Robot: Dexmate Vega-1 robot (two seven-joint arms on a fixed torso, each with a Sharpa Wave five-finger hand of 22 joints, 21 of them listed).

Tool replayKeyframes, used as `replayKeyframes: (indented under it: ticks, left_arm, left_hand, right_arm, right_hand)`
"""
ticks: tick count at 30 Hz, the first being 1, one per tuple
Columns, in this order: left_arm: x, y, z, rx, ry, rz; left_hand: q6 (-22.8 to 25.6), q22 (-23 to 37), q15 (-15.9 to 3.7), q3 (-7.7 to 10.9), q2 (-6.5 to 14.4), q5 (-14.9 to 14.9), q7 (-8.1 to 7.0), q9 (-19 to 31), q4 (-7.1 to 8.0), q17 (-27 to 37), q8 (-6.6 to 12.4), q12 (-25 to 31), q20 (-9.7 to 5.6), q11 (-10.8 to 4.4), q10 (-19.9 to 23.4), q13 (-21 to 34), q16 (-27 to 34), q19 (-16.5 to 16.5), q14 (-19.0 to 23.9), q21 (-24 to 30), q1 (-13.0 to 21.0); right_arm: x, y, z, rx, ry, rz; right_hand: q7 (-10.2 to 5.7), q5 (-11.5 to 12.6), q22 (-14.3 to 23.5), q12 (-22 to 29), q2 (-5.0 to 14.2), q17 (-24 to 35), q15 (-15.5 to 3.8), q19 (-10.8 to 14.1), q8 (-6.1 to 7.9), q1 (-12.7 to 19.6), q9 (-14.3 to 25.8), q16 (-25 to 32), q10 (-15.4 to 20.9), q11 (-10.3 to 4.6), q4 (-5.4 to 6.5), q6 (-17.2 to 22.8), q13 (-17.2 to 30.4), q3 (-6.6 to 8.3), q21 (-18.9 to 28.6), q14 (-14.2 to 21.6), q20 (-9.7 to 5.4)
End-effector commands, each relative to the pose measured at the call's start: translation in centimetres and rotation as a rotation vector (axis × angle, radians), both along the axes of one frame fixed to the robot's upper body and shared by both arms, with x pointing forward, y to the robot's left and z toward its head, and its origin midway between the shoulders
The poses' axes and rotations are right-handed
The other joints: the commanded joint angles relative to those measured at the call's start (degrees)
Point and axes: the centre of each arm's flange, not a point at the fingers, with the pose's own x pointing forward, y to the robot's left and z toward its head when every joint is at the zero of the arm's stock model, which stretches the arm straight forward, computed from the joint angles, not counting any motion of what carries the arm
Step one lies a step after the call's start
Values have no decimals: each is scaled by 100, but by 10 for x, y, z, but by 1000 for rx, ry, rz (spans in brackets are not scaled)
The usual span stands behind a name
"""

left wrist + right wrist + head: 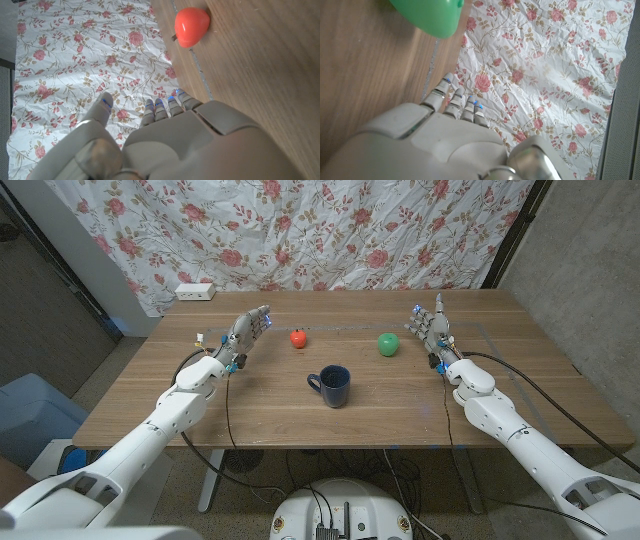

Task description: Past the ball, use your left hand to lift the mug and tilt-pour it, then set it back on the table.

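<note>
A dark blue mug stands upright near the middle of the wooden table, its handle turned toward my left side. Behind it lie a small red ball-like fruit and a green one. My left hand stands open at the table's left, fingers stretched toward the far edge, well clear of the mug and holding nothing. My right hand stands open at the right, just beside the green fruit, also holding nothing.
A white power strip lies at the back left corner. A floral cloth hangs behind the table. Black cables trail along the right arm over the table's right side.
</note>
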Motion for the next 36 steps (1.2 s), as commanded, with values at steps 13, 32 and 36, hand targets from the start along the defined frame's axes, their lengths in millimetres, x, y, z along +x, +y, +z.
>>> replayKeyframes:
  ticks: [13, 32, 36]
  left_arm:
    - [-5, 26, -5, 132, 5, -130]
    - [-16, 24, -16, 251, -12, -226]
    - [-16, 20, -14, 286, -26, -255]
  left_hand:
    - [98, 13, -36, 66, -89, -20, -69, 25, -310, 11, 76, 30, -128, -90, 20, 19, 17, -10, 0, 1, 269]
    - [142, 9, 35, 138, -206, 8, -39, 30, -403, 13, 90, 35, -118, -87, 75, 24, 20, 49, 69, 1, 538]
    - [125, 8, 63, 160, -215, 19, -22, 32, -405, 13, 82, 23, -87, -77, 44, 25, 14, 31, 58, -7, 596]
  right_arm:
    - [0, 0, 0, 0, 0, 0]
    - [0, 0, 0, 0, 0, 0]
    - [0, 0, 0, 0, 0, 0]
  right_hand:
    - [-7, 40, 6, 32, 271, 20, -32, 18, 30, -48, 26, 28, 15, -16, 30, 45, 20, 2, 27, 53, -5]
    - [0, 40, 6, 33, 274, 20, -37, 18, 26, -47, 26, 25, 17, -14, 31, 34, 20, 2, 27, 45, -6]
    - [-4, 40, 6, 35, 274, 20, -34, 21, 26, -47, 26, 24, 22, -15, 31, 34, 20, 2, 28, 44, -3]
